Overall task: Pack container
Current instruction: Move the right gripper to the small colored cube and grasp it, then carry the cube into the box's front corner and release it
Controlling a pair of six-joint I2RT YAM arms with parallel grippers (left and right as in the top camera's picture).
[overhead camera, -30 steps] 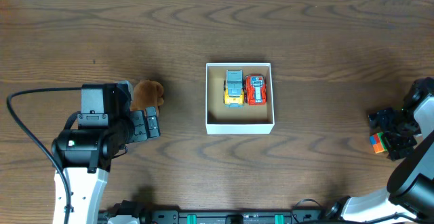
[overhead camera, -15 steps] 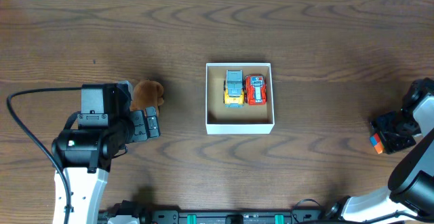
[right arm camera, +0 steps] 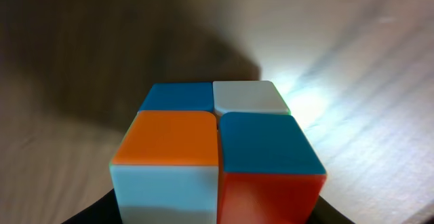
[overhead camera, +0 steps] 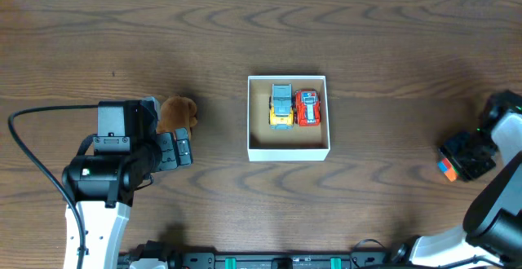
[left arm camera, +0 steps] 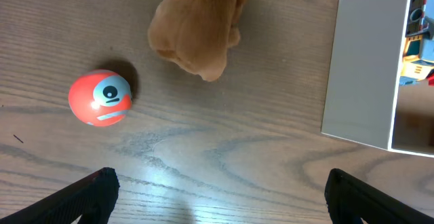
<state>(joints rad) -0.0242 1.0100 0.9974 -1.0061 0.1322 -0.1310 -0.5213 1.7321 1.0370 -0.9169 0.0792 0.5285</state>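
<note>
The container [overhead camera: 289, 152], a white box with a tan inside, sits mid-table and holds a yellow-grey toy car [overhead camera: 280, 106] and a red toy car [overhead camera: 307, 108]. Its white wall [left arm camera: 359, 68] shows at the right of the left wrist view. My left gripper [overhead camera: 181, 151] is open and empty just below a brown plush toy [overhead camera: 178, 114]. In the left wrist view [left arm camera: 220, 207] it faces the plush [left arm camera: 196, 24] and a red ball [left arm camera: 100, 97]. My right gripper [overhead camera: 463, 159] at the far right is shut on a multicoloured cube [overhead camera: 445, 169], which fills its wrist view [right arm camera: 217, 149].
The left arm's body [overhead camera: 106, 171] covers the table at the lower left and hides the red ball from overhead. The right arm [overhead camera: 497, 204] runs along the right edge. Bare wood lies between the container and each gripper.
My right gripper has shifted a little to the left with the cube in it. The left arm, the plush and the container have not moved.
</note>
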